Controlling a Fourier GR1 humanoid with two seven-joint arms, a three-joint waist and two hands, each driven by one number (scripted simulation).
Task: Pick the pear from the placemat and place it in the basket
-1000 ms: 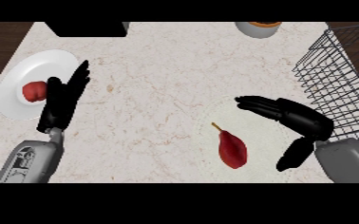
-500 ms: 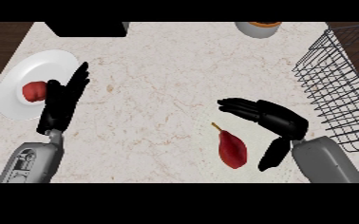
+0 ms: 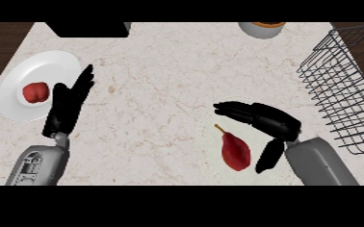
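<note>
Right robot hand (image 3: 274, 125) spread open above the dark red, smooth-skinned pear (image 3: 235, 150): probably light, firm, slippery, so cup its fat belly

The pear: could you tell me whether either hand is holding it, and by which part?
Nothing is held. The right hand is open around the pear without gripping it; the left hand rests open beside the plate.

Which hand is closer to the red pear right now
Right. The right hand arches over the pear, its thumb beside it, not yet holding. The left hand rests open far across the counter, by the white plate.
</note>
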